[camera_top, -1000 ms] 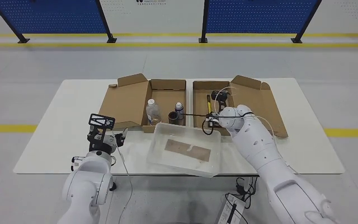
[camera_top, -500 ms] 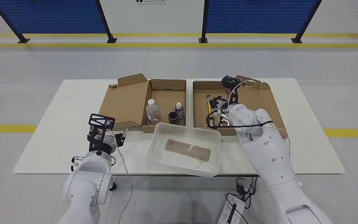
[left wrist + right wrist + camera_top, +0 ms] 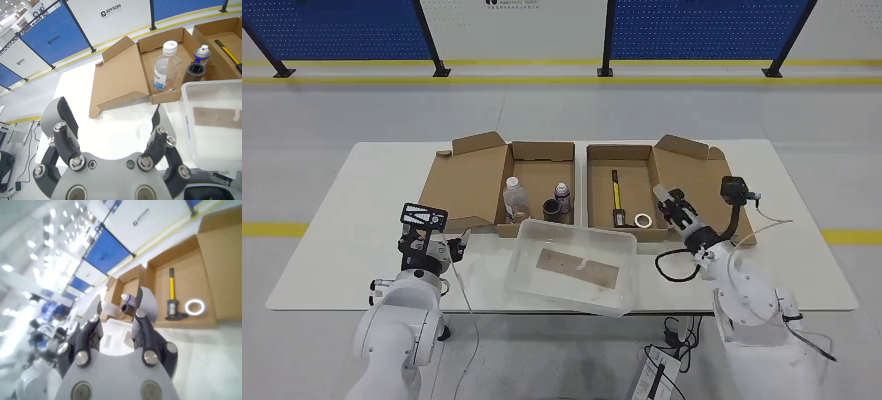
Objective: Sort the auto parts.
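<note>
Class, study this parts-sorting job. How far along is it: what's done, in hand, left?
Done: a clear plastic bottle, blue spray can and dark metal cylinder stand in the left cardboard box; a yellow-handled caliper and white ring lie in the right cardboard box. In hand: nothing; left hand and right hand are open. Left: seemingly nothing, as the clear plastic bin holds just a flat brown patch.

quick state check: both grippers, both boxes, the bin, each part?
left gripper: open, empty
right gripper: open, empty
left box: lid open
right box: lid open
water bottle: upright, capped, in left box
spray can: upright, in left box
black cylinder: upright, open end up
caliper: flat in right box
white ring: flat beside caliper
clear bin: uncovered, brown patch at bottom
</note>
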